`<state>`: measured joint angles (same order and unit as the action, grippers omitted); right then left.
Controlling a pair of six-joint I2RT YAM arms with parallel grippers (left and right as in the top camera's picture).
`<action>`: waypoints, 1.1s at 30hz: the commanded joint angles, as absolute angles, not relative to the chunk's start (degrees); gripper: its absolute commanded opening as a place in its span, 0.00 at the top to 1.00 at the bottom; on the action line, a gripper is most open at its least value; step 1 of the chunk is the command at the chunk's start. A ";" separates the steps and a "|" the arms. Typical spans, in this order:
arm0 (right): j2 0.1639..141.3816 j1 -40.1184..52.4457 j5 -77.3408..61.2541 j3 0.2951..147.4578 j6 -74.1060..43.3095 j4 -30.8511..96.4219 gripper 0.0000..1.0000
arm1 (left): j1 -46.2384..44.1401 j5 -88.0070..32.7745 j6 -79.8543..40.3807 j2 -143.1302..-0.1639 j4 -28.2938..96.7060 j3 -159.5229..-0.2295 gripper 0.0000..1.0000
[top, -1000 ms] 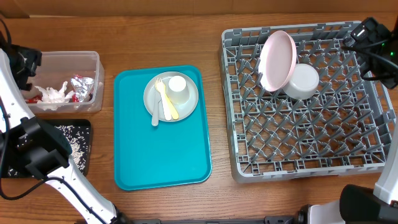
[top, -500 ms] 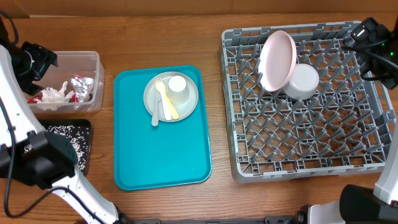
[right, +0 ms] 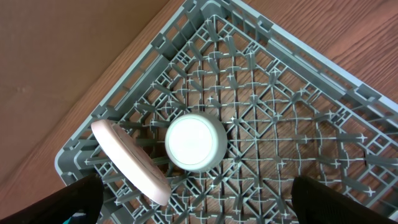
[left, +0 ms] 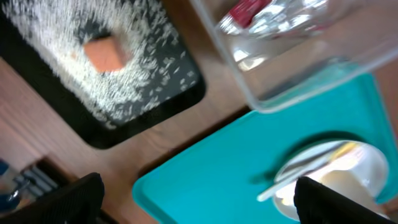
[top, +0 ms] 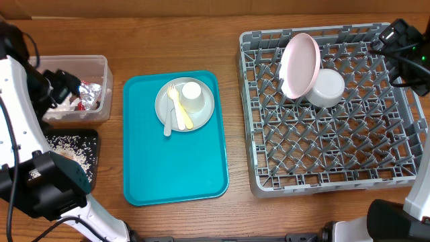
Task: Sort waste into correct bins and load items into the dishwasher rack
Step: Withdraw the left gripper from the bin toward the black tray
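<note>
- The cutlery [top: 176,111] lies on the grey-green plate [top: 201,111]. The pale yellow fork runs lengthwise from far to near, tines toward the far edge of the table [top: 175,40], with a second pale piece slanting beside it and touching it.
- A small white cup [top: 191,96] stands on the same plate, just right of the fork.
- The plate sits in the far half of the teal tray [top: 175,168], whose long axis also runs far to near.
- Left of the teal tray is the clear tub [top: 97,67], long side running left to right. It holds a red-and-silver foil wrapper [top: 89,93] and a scrap of white napkin [top: 67,105].
- Nearer than the tub is the black tray [top: 91,138], strewn with rice grains [left: 143,68]. The orange cube [left: 104,55] rests on the rice.
- The left arm [top: 17,101] reaches over the tub. Its jaws are spread wide and hold nothing.
- To the right stands the grey rack [top: 329,161]. In its far part the pink plate [top: 299,65] stands on edge among the pegs, leaning, and the white bowl [top: 327,87] touches it on the right.
- The right arm [top: 400,40] hangs over the rack's far right corner, jaws parted and empty.
</note>
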<state>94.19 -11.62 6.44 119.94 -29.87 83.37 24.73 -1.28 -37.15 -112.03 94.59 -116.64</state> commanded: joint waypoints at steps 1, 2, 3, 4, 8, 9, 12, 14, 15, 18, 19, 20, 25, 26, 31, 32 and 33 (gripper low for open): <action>94.08 -11.75 7.27 119.96 -30.09 83.07 0.00 | 25.21 0.36 -39.29 -108.27 93.41 -113.65 0.00; 94.08 -11.75 7.27 119.96 -30.06 83.09 0.00 | 25.54 0.36 -39.44 -107.87 93.47 -113.58 0.00; 94.08 -11.75 7.27 119.96 -30.09 83.07 0.00 | 25.78 0.38 -39.44 -107.42 93.41 -113.58 0.00; 94.08 -11.75 7.27 119.96 -30.09 83.07 0.00 | 26.11 0.49 -39.44 -106.83 93.32 -113.58 0.00; 94.08 -11.75 7.27 119.96 -30.06 83.09 0.00 | 28.05 2.11 -41.30 -104.51 93.43 -113.58 0.00; 94.08 -11.75 7.27 119.96 -30.09 83.09 0.00 | 28.73 3.01 -42.85 -104.18 93.80 -113.58 0.00; 94.11 -11.75 7.27 119.96 -30.09 83.05 0.00 | 30.48 4.08 -44.34 -104.18 94.83 -113.56 0.00; 94.11 -11.75 7.27 119.96 -30.06 83.09 0.00 | 31.18 4.71 -44.34 -104.33 95.39 -113.38 0.00; 94.11 -11.75 7.27 119.96 -30.09 83.09 0.00 | 31.29 5.13 -44.34 -104.33 95.70 -113.32 0.00; 94.11 -11.75 7.27 119.96 -30.09 83.07 0.00 | 31.33 5.30 -44.36 -104.36 95.70 -113.27 0.00; 94.11 -11.75 7.27 119.96 -30.09 83.07 0.00 | 31.33 5.32 -44.36 -104.36 95.70 -113.27 0.00; 94.11 -11.75 7.27 119.96 -30.06 83.05 0.00 | 31.33 5.30 -44.36 -104.36 95.70 -113.27 0.00; 94.11 -11.75 4.23 119.96 -30.09 81.25 0.00 | 31.33 5.30 -44.36 -104.36 95.68 -113.27 0.00; 94.11 -11.75 3.20 119.96 -30.09 81.10 0.00 | 31.33 5.30 -44.36 -104.36 95.68 -113.27 0.00; 94.15 -11.75 -6.87 119.98 -33.30 78.76 0.00 | 31.33 5.30 -44.36 -104.36 95.68 -113.30 0.00; 94.15 -11.64 -11.03 119.96 -33.26 78.39 0.00 | 31.33 5.30 -44.36 -104.36 95.68 -113.27 0.00; 94.28 -11.57 -14.55 119.96 -32.95 78.17 0.00 | 31.33 5.30 -44.36 -104.36 95.68 -113.27 0.00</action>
